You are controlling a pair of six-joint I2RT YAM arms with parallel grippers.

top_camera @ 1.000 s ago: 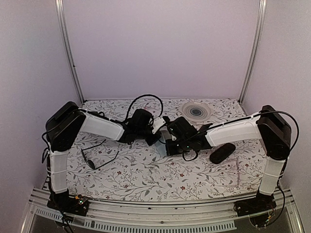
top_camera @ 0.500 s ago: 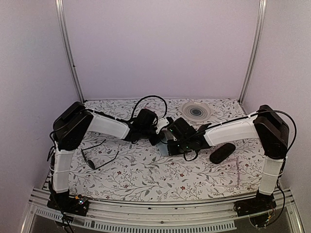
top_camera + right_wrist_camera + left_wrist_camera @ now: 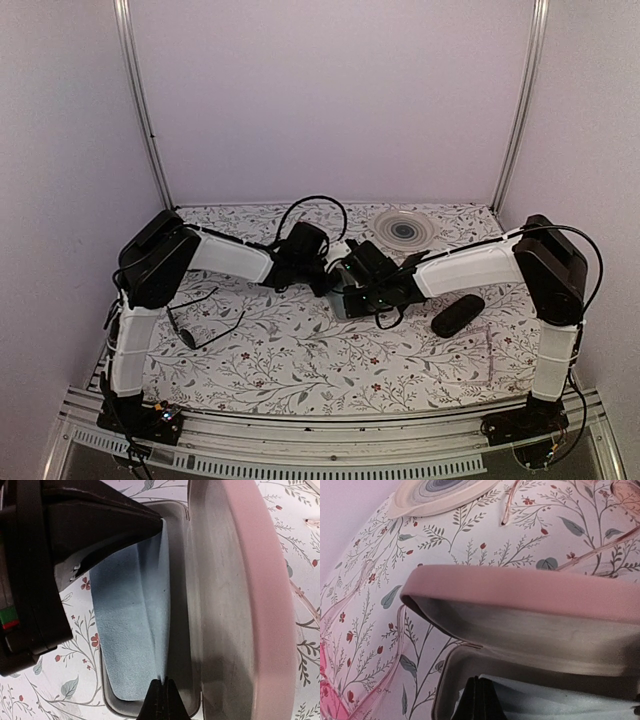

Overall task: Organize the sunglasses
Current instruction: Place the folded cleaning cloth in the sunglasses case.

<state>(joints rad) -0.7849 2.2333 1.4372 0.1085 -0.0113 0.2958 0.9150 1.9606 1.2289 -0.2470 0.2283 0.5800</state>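
The sunglasses (image 3: 203, 322), black wire with round dark lenses, lie unfolded on the table's left, apart from both grippers. At the centre an open pink case (image 3: 338, 301) shows its raised lid (image 3: 530, 587) (image 3: 260, 580) and grey inside. A blue cloth (image 3: 130, 610) (image 3: 560, 700) lies in the case with a ridge drawn along its length. My left gripper (image 3: 328, 272) (image 3: 478, 695) (image 3: 159, 522) is shut on the cloth's far end. At the near end my right gripper (image 3: 347, 290) (image 3: 164, 692) is shut on the cloth.
A black oval hard case (image 3: 458, 315) lies right of the centre. Pale pink clear glasses (image 3: 486, 352) (image 3: 505, 505) rest near the front right. A round ribbed plate (image 3: 403, 230) (image 3: 435, 495) sits at the back. Walls and metal posts enclose the table.
The left arm has shifted slightly right, its gripper still at the open case. The right gripper has shifted slightly. The sunglasses have not moved.
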